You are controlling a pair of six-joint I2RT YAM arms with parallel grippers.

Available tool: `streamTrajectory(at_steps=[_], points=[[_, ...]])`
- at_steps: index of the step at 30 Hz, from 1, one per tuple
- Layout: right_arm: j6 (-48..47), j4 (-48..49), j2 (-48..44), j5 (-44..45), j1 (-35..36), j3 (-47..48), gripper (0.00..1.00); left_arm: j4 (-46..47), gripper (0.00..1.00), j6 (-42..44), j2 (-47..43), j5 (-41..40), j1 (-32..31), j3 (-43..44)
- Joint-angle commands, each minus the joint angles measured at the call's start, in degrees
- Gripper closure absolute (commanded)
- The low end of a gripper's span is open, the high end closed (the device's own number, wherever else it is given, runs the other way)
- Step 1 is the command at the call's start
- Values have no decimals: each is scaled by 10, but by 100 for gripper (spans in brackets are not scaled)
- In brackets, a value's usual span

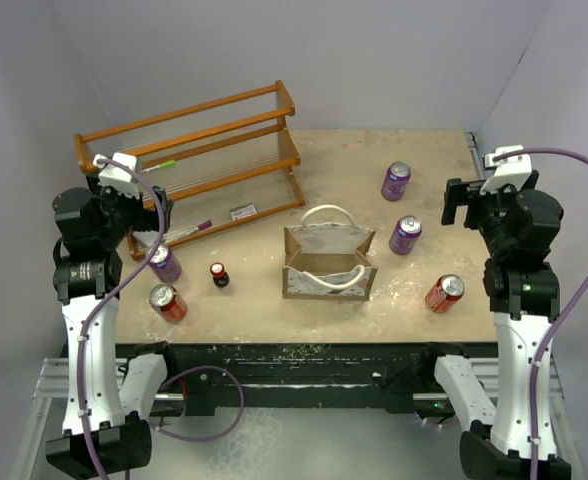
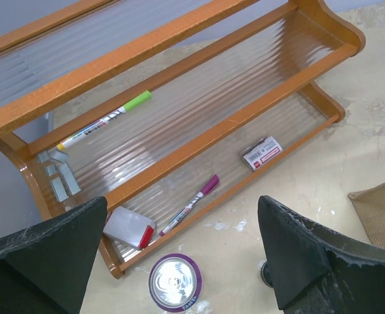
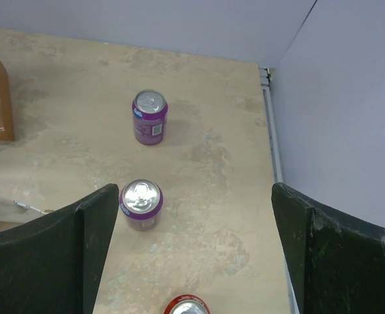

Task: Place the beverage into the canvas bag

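Tan canvas bag (image 1: 304, 285) at centre, upright, mouth open, no can seen inside — task not begun. Just right of bag, purple can (image 1: 405, 235); nearer right, red can (image 1: 444, 293). Wide and empty — left gripper (image 2: 183, 203), right gripper (image 3: 196, 190).

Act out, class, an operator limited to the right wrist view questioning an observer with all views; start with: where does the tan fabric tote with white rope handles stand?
Observer: The tan fabric tote stands mid-table, mouth open, left of your nearer purple aluminium can.
Operator: Any drinks on the left side?
Observer: Yes: a second purple can and a red can stand beside a small dark red-capped bottle.
Operator: Is the left gripper free?
Observer: Yes, the left gripper is open, holding nothing.
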Motion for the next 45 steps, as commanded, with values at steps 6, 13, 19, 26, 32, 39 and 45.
streamTrajectory(at_steps=[6, 13, 19, 26, 32, 39, 45], points=[[-22, 55, 8, -25, 5, 1, 0, 61, 1, 17, -3, 43, 11, -1], [-33, 61, 15, -29, 6, 5, 0, 61, 1, 31, 7, 66, 12, 11], [-62, 63, 13, -30, 7, 5, 0, 51, 1, 48, 17, 103, 13, 17], [-97, 60, 49, -75, 7, 3, 0, 24, 1, 80, 28, 162, 12, 34], [-130, 37, 108, -102, 9, -20, 0, -7, 1, 116, 37, 184, 2, 39], [-138, 31, 183, -137, 11, -51, 0, -20, 1, 126, 51, 184, -31, 37], [-133, 39, 254, -130, 18, -57, 0, -1, 1, 103, 50, 156, -68, 18]])
